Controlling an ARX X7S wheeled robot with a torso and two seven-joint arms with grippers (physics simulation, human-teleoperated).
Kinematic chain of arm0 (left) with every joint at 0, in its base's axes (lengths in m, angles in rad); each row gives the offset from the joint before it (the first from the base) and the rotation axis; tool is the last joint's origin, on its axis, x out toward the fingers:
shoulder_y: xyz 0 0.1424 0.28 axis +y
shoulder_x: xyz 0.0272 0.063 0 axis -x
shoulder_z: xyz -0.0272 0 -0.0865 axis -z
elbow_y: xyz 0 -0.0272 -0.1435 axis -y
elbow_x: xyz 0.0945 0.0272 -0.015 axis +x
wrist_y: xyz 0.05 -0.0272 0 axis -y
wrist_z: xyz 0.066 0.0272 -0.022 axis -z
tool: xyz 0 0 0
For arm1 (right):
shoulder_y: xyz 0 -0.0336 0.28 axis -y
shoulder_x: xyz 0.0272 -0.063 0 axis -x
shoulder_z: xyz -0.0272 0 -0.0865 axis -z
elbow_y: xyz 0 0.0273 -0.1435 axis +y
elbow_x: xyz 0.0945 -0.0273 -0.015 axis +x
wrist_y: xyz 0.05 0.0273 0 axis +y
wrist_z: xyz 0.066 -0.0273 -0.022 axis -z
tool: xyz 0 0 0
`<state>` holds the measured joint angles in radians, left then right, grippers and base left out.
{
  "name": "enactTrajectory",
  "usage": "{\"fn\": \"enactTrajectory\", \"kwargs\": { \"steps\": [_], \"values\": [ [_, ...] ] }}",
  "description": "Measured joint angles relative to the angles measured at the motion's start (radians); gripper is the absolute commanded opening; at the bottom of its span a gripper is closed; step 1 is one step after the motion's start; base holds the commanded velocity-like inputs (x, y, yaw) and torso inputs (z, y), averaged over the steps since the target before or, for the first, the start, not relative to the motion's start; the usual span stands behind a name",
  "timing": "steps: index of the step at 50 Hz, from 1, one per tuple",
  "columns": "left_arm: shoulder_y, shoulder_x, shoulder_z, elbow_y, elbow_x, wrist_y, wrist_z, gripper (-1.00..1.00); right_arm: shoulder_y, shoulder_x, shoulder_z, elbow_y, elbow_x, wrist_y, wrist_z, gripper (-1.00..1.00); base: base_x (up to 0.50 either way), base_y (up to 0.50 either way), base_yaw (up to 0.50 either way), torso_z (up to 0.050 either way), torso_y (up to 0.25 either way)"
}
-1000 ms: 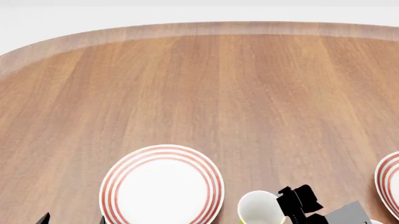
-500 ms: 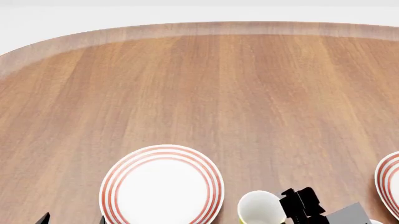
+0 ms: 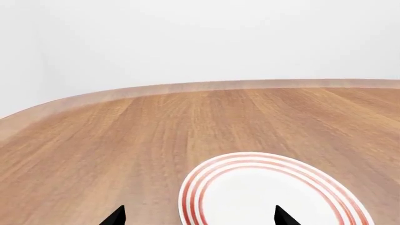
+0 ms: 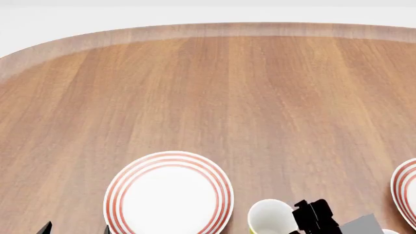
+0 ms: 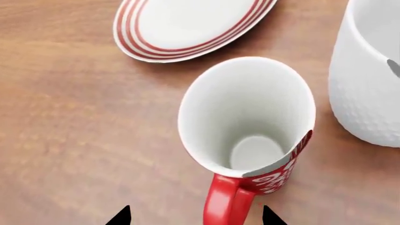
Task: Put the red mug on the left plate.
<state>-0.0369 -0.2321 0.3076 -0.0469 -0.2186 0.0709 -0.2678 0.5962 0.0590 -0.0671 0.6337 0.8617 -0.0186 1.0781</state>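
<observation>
The red mug (image 5: 247,122) stands upright on the table in the right wrist view, white inside, its red handle (image 5: 226,204) pointing at the camera. My right gripper (image 5: 195,218) is open, and the handle sits between its fingertips without touching them. The mug is mostly out of the head view, where only its white rim shows beside the gripper's black body (image 4: 314,217). The left plate (image 4: 167,195) lies at the near left and also shows in the left wrist view (image 3: 275,194). My left gripper (image 3: 200,218) is open and empty, low over that plate's edge.
A yellow mug (image 4: 270,217) stands between the left plate and my right gripper. A larger white mug (image 5: 368,70) stands close beside the red mug. A second ringed plate (image 4: 406,192) is at the right edge; one ringed plate (image 5: 187,26) lies beyond the red mug.
My right gripper has moved slightly toward the near edge of the table in the head view. The left gripper, plates and yellow mug have not moved.
</observation>
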Motion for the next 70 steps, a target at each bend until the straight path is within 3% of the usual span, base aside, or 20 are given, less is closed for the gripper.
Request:
{"fn": "enactTrajectory", "kwargs": {
  "steps": [9, 10, 31, 54, 70],
  "values": [
    [-0.001, -0.002, 0.004, -0.001, -0.002, 0.002, -0.003, 1.00, 0.015, 0.000, -0.006, 0.044, 0.003, -0.020, -0.010, 1.00, 0.00, 0.00, 0.00, 0.000, 0.000],
    [-0.001, -0.003, 0.004, -0.001, -0.002, 0.002, -0.003, 1.00, 0.016, 0.000, -0.007, 0.048, 0.003, -0.022, -0.011, -1.00, 0.00, 0.00, 0.00, 0.000, 0.000],
    [-0.003, -0.009, 0.014, -0.001, -0.008, 0.005, -0.011, 1.00, 0.000, 0.012, -0.035, -0.005, 0.024, -0.018, 0.018, -1.00, 0.00, 0.00, 0.00, 0.000, 0.000],
    [-0.004, -0.016, 0.023, 0.001, -0.014, 0.008, -0.019, 1.00, -0.095, 0.092, -0.144, -0.490, 0.109, 0.147, 0.069, -1.00, 0.00, 0.00, 0.00, 0.000, 0.001],
    [-0.005, -0.020, 0.029, 0.000, -0.019, 0.009, -0.023, 1.00, -0.088, 0.163, -0.261, -0.722, 0.153, 0.262, -0.027, -1.00, 0.00, 0.00, 0.00, 0.000, 0.000]
  ]
}}
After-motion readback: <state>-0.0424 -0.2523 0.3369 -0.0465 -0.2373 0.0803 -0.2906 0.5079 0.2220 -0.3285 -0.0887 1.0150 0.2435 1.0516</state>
